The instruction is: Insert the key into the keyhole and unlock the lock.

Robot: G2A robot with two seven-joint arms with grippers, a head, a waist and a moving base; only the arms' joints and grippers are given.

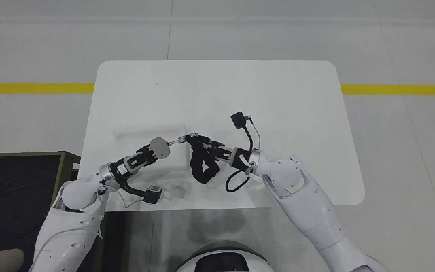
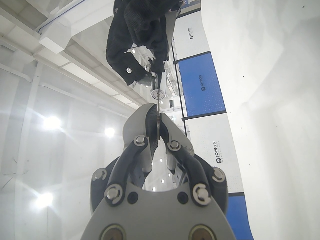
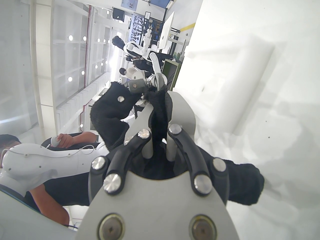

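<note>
Facing each other, left tool pinches the key, right tool clamps the black-sleeved lock.

The key is a thin, flat silver blade seen edge-on, clamped in the left pincer above the tabletop. Its tip meets the round silver keyhole face of the lock; how deep it sits cannot be told. The lock is a loop sleeved in black mesh fabric with rivets, pinched in the right pincer, its metal cylinder pointing at the key
</note>
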